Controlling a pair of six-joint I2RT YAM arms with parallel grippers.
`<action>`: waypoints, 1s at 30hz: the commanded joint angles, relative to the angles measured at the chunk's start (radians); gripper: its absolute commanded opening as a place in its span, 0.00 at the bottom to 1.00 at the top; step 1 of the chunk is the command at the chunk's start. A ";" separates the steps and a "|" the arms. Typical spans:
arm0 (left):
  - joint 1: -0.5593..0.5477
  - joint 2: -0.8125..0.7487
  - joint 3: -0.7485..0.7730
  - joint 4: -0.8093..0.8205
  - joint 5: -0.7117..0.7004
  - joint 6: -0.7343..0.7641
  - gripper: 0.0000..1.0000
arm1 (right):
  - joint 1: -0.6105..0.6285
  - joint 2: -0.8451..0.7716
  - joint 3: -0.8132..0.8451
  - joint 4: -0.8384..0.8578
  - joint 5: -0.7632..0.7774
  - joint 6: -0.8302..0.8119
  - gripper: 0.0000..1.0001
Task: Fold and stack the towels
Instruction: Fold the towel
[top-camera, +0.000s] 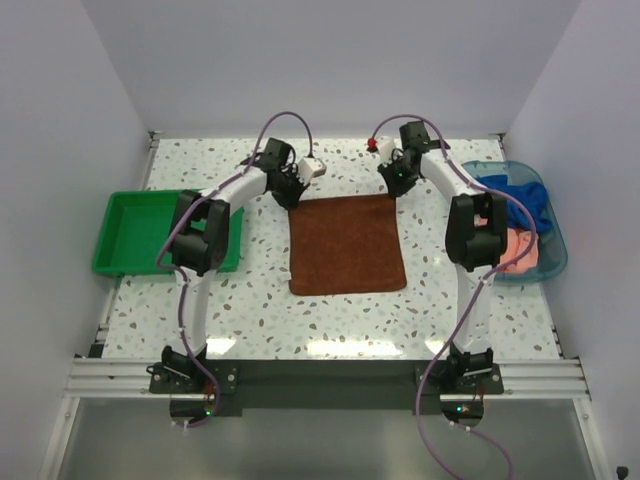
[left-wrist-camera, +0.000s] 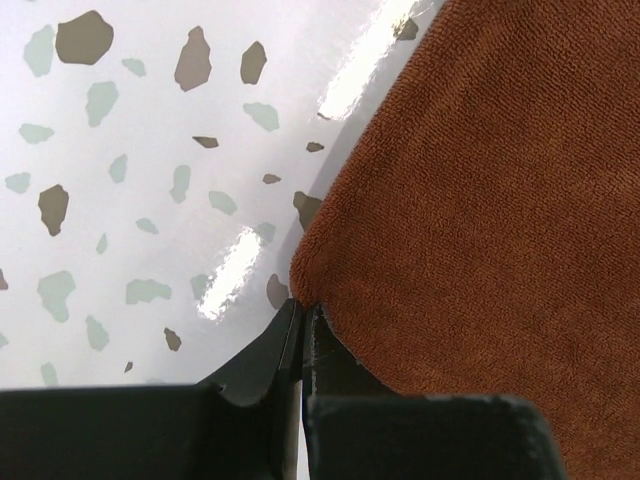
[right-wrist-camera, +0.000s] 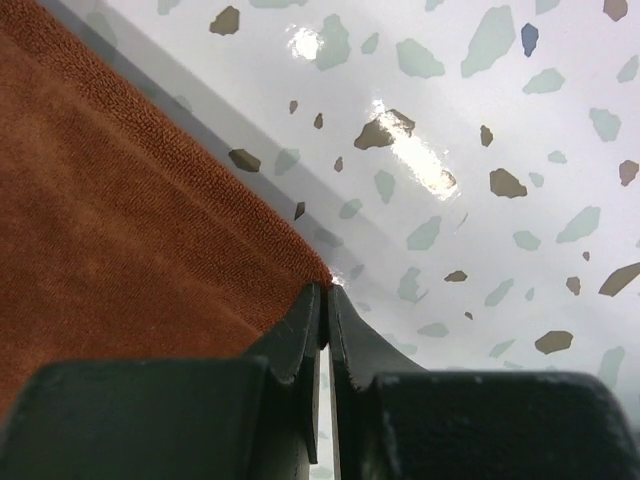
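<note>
A rust-brown towel lies spread out in the middle of the table. My left gripper is shut on its far left corner, and my right gripper is shut on its far right corner. In the left wrist view the jaws pinch the corner tip of the towel. In the right wrist view the jaws pinch the other corner of the towel, and a shadow shows under its far edge. A royal blue towel and a pink towel lie bunched in the tub. The orange flowered towel is hidden.
A green plastic tray sits at the left edge of the table. A clear blue plastic tub sits at the right edge. White walls close in the back and both sides.
</note>
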 joint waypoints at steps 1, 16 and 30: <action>0.013 -0.108 -0.041 0.061 -0.075 -0.041 0.00 | 0.008 -0.133 -0.040 0.053 0.061 0.007 0.00; -0.099 -0.474 -0.414 0.173 -0.262 -0.251 0.00 | 0.051 -0.435 -0.337 0.056 0.147 0.135 0.00; -0.158 -0.732 -0.708 0.158 -0.195 -0.475 0.00 | 0.054 -0.690 -0.714 0.073 0.129 0.422 0.00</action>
